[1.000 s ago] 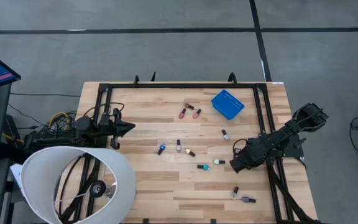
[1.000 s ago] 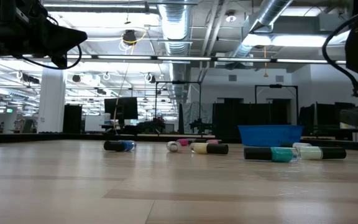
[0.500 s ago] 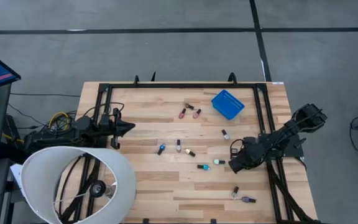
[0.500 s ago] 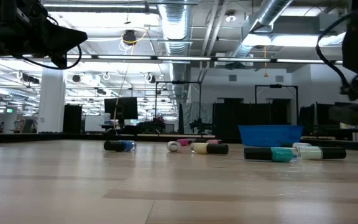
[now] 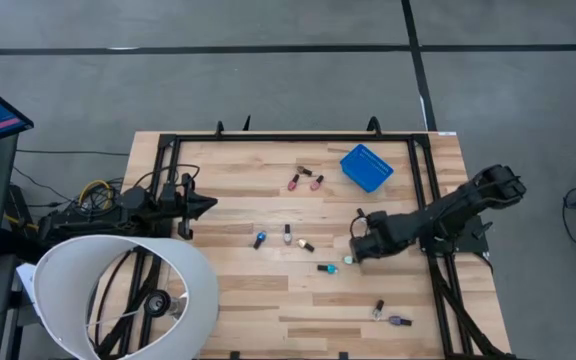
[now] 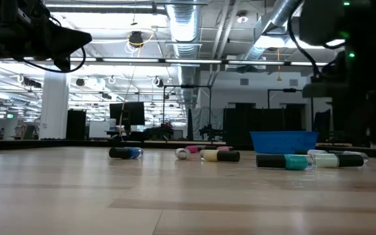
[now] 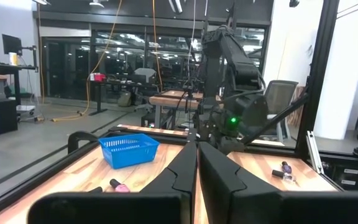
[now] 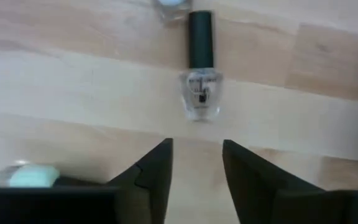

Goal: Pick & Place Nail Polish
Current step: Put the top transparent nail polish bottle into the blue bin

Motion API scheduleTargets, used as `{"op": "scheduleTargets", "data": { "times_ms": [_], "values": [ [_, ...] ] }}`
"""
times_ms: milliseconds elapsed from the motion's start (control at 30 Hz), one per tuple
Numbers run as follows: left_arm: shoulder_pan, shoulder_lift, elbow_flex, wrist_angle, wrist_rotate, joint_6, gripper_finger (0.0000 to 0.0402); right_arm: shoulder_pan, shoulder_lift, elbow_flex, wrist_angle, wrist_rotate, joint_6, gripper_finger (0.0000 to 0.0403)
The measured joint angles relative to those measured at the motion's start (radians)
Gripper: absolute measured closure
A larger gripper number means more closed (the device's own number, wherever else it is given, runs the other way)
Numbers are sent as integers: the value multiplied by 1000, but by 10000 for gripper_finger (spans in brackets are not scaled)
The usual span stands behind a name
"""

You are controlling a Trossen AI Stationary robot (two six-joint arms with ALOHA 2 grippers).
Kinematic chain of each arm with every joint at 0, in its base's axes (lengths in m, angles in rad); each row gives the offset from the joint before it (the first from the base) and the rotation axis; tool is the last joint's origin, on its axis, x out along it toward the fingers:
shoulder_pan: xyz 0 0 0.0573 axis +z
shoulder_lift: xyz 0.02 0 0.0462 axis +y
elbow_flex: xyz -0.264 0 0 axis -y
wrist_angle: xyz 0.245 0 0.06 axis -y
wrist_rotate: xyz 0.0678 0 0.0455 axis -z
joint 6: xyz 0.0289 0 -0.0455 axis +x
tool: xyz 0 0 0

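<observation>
My right gripper [image 8: 194, 167], fingers apart, hangs over the clear glass dark-capped nail polish bottle [image 8: 201, 93] at upper centre; I should centre, then descend straight. Left gripper [image 7: 197, 171] waits, fingers together.

blue plastic bin [image 5: 366, 167] on wooden table [image 5: 228, 300], white lampshade [image 5: 118, 295] at table corner

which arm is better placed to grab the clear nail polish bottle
The right. Its end effector is open above the clear nail polish bottle, while the left end effector is shut at the table's far left edge.
</observation>
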Motion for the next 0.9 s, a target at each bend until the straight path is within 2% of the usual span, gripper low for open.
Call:
{"op": "scheduleTargets", "data": {
  "times_ms": [200,300,600,767,900],
  "values": [
    [0,0,0,6,0,0,390,-118,-30,26,1,0,-200,186],
    [0,0,0,9,0,0,390,-183,-30,25,-3,-2,-343,164],
    [0,0,0,17,0,0,390,-321,-31,-4,21,-81,-691,178],
    [0,0,0,19,0,0,390,-344,-31,-67,109,-173,-744,176],
    [0,0,0,19,0,0,390,-336,-31,-136,193,-186,-744,175]
  ]
}}
